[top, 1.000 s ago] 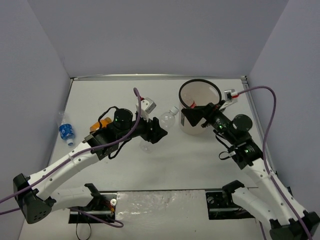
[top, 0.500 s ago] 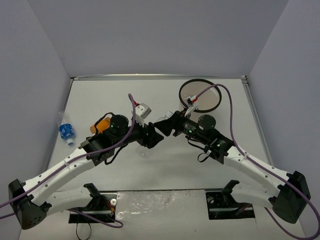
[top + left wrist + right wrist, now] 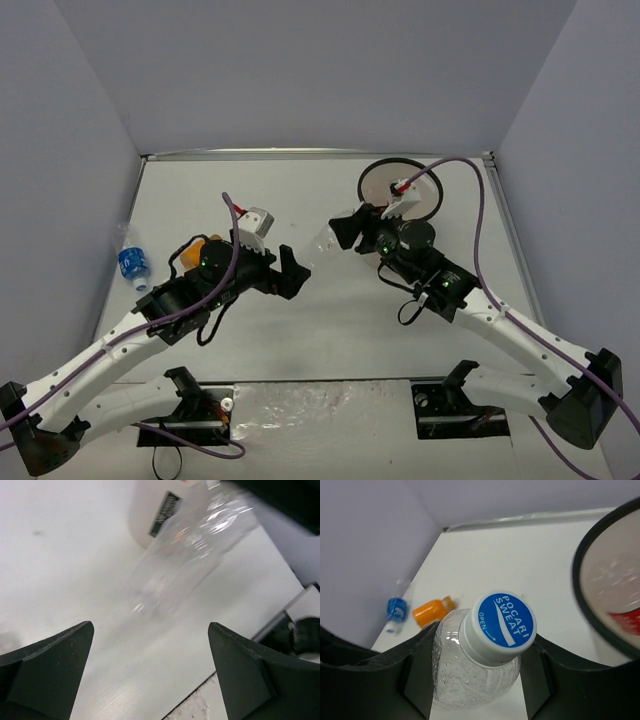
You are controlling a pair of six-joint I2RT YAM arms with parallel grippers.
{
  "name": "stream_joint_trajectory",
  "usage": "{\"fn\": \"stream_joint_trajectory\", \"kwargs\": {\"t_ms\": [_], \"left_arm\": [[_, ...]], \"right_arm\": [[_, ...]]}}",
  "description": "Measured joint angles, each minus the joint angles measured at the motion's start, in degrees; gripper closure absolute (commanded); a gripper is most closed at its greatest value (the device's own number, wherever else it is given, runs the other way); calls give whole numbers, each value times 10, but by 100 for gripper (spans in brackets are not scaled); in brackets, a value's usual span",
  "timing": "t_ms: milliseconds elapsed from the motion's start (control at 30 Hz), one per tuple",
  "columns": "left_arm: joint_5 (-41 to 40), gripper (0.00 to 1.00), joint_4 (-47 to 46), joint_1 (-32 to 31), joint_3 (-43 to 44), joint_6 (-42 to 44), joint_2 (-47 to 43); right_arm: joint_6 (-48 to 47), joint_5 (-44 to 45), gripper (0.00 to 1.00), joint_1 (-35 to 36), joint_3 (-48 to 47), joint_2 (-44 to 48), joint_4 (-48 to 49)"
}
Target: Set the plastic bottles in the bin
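A clear plain bottle (image 3: pixel 324 241) with a blue-and-white cap (image 3: pixel 503 621) hangs above the table, and my right gripper (image 3: pixel 343 232) is shut on its shoulder just below the cap. My left gripper (image 3: pixel 290 272) stands open a short way left of the bottle's base, with nothing between its fingers (image 3: pixel 50 665). In the left wrist view the clear bottle (image 3: pixel 185 555) slants ahead of the jaws, apart from them. The bin (image 3: pixel 375 168) stands behind the right gripper. A red-labelled bottle (image 3: pixel 624 622) lies inside the bin (image 3: pixel 578 582).
An orange bottle (image 3: pixel 432 611) lies on the table left of centre, partly hidden by the left arm in the top view. A blue-labelled bottle (image 3: pixel 132 262) lies by the left wall. Purple cables loop over both arms.
My right gripper swung from the bin to the clear bottle and shut on it. My left gripper let the bottle go, opened wide and drew back to the left.
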State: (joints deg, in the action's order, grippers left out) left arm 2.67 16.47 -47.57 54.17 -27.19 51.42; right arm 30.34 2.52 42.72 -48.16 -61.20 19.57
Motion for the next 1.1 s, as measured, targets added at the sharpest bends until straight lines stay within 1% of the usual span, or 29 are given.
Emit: {"fn": "stream_joint_trajectory", "kwargs": {"t_ms": [100, 267, 367, 433, 500, 600, 667, 767, 867, 933, 1000, 1033, 1100], "left_arm": [[-82, 3, 54, 0, 7, -31, -6], [-240, 3, 191, 0, 51, -116, 17], [-291, 3, 235, 15, 64, -161, 34], [-294, 3, 252, 43, 66, -181, 44], [-279, 3, 260, 90, 64, -196, 54], [-246, 3, 255, 180, 47, -207, 58], [-226, 3, 252, 223, 31, -211, 57], [-202, 3, 250, 264, 13, -215, 57], [-181, 3, 246, 293, 3, -218, 59], [-172, 3, 243, 307, -1, -220, 63], [-164, 3, 241, 320, -5, -223, 70], [-160, 3, 240, 327, -7, -226, 76], [-154, 3, 238, 338, -9, -230, 92]], "right_arm": [[-49, 79, 84, -2, -57, 14, -37], [-137, 169, 82, -6, -196, 16, -64], [-197, 231, 82, -8, -257, 9, -57], [-244, 279, 82, -14, -282, -3, -47], [-284, 321, 82, -27, -296, -23, -31], [-325, 350, 82, -69, -299, -66, -19], [-346, 363, 82, -100, -297, -103, -18], [-379, 385, 81, -127, -284, -147, -15], [-407, 406, 79, -135, -260, -172, -4], [-418, 414, 75, -135, -243, -179, 6], [-423, 421, 63, -135, -228, -185, 12], [-422, 424, 53, -134, -221, -187, 14], [-417, 425, 26, -134, -208, -189, 17]]}}
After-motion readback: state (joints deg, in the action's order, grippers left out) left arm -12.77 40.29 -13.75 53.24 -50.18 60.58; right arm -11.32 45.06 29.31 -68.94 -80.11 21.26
